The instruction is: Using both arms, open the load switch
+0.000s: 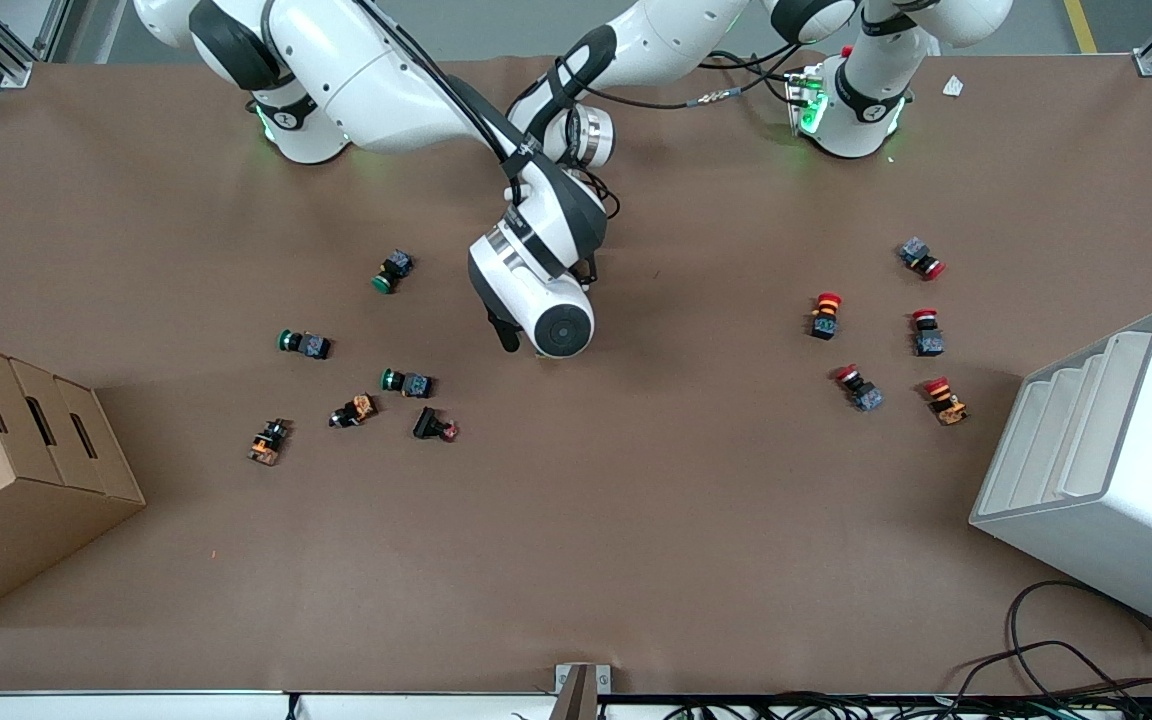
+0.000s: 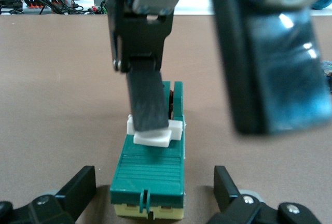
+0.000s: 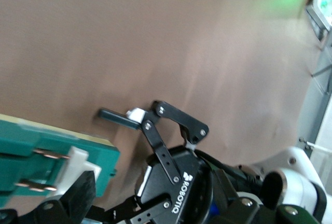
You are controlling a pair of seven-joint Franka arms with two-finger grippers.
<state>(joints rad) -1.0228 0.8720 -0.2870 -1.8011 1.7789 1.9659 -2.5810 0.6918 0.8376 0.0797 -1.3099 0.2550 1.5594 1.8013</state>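
Observation:
The load switch (image 2: pixel 151 169), a dark-green block on a cream base with a white handle (image 2: pixel 155 133), lies on the brown table about midway between the two arms' ends. In the front view the right arm's wrist hides it. My left gripper (image 2: pixel 154 193) is open and low, one finger (image 2: pixel 82 186) on each side of the switch's near end without touching it. My right gripper (image 1: pixel 512 336) comes down from above and is open. One of its fingers (image 2: pixel 148 99) rests on the white handle; the other (image 2: pixel 267 58) hangs apart, beside the switch.
Green and orange push-buttons (image 1: pixel 406 382) lie scattered toward the right arm's end, red ones (image 1: pixel 826 315) toward the left arm's end. A cardboard box (image 1: pixel 16 470) and a white slotted rack (image 1: pixel 1106 470) stand at the table's two ends.

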